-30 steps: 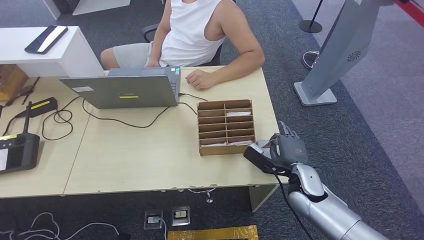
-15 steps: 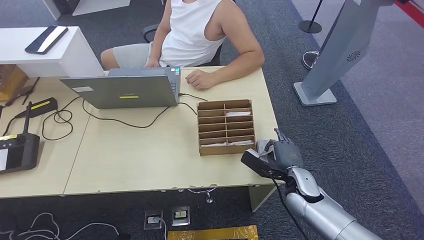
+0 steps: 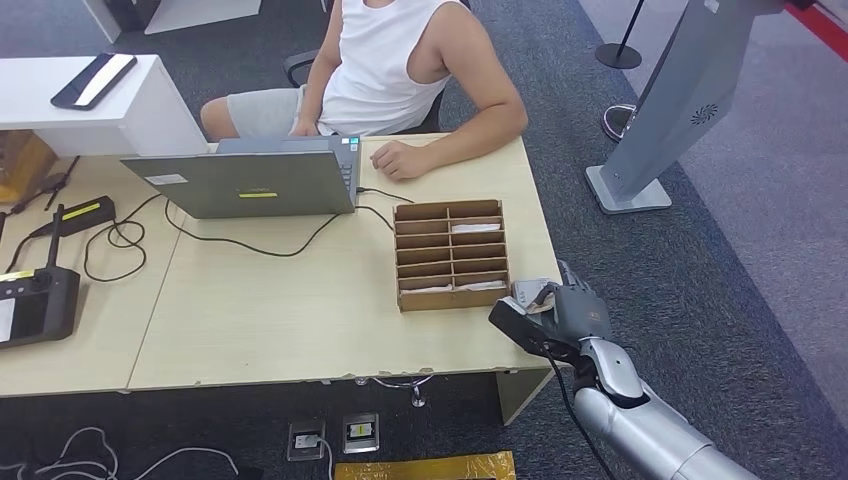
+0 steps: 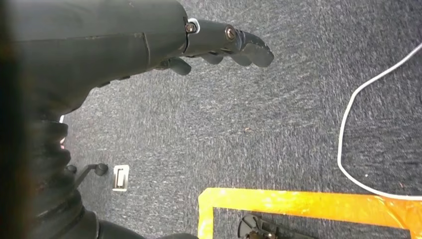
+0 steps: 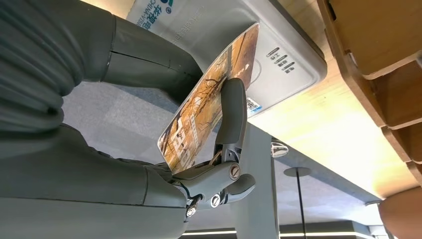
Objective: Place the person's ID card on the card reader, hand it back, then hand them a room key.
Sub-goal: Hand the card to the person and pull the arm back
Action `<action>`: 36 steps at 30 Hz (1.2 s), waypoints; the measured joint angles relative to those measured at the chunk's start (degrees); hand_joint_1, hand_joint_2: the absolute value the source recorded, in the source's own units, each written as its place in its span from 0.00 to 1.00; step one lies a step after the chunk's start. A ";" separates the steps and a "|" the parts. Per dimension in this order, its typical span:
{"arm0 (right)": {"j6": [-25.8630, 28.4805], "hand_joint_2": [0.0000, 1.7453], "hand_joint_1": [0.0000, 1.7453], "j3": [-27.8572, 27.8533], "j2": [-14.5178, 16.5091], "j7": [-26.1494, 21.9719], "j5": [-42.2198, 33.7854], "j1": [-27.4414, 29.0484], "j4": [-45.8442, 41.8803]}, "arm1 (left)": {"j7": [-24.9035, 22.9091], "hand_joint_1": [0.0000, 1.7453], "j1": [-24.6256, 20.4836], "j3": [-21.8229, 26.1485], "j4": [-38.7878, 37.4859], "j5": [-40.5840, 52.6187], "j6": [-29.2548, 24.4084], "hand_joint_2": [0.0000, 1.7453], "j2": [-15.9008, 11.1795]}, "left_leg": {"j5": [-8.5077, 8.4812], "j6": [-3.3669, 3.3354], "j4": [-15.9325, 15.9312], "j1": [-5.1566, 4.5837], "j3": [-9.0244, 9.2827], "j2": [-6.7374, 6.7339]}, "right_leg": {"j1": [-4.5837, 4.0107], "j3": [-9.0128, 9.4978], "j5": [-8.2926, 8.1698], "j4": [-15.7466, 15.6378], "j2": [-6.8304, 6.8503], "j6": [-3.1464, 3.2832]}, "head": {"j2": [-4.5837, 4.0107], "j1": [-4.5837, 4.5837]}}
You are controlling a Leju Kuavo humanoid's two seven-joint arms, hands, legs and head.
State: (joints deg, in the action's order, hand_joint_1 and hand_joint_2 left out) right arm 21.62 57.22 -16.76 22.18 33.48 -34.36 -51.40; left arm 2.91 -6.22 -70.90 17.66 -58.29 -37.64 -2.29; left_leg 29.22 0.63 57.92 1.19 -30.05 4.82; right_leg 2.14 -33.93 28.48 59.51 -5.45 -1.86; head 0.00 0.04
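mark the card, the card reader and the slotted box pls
card (image 5: 209, 107), right wrist view, middle of its printed face
card reader (image 5: 278, 50), right wrist view, grey top
slotted box (image 3: 452, 252), head view, centre divider

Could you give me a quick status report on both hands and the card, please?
Right hand holds the picture-printed card tilted over the grey card reader. Left hand hangs over carpet, holding nothing. Nothing in the way.

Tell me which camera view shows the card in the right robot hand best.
The right wrist view: the card fills the frame's middle, its printed face clear, pinched by the right robot hand over the grey card reader. In the head view the right robot hand hides the card. The left wrist view looks at carpet.
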 joint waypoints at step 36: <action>-7.98 1.00 1.00 -1.81 -4.72 8.40 11.92 -21.67 -17.81 | -0.42 0.00 -0.60 -1.65 0.00 0.00 -0.17 1.00 0.01 | -0.01 0.00 0.02 0.01 -0.11 -0.07 | 0.01 -0.09 -0.12 0.03 -0.13 0.02 | 0.00 0.00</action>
State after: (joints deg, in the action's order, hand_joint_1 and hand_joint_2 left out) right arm 13.64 55.40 -21.47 30.59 45.40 -56.03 -69.21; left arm 2.49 -6.83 -72.55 17.66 -58.29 -37.81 -2.29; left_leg 29.21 0.64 57.94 1.20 -30.16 4.75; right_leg 2.15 -34.02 28.36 59.54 -5.58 -1.83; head 0.00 0.04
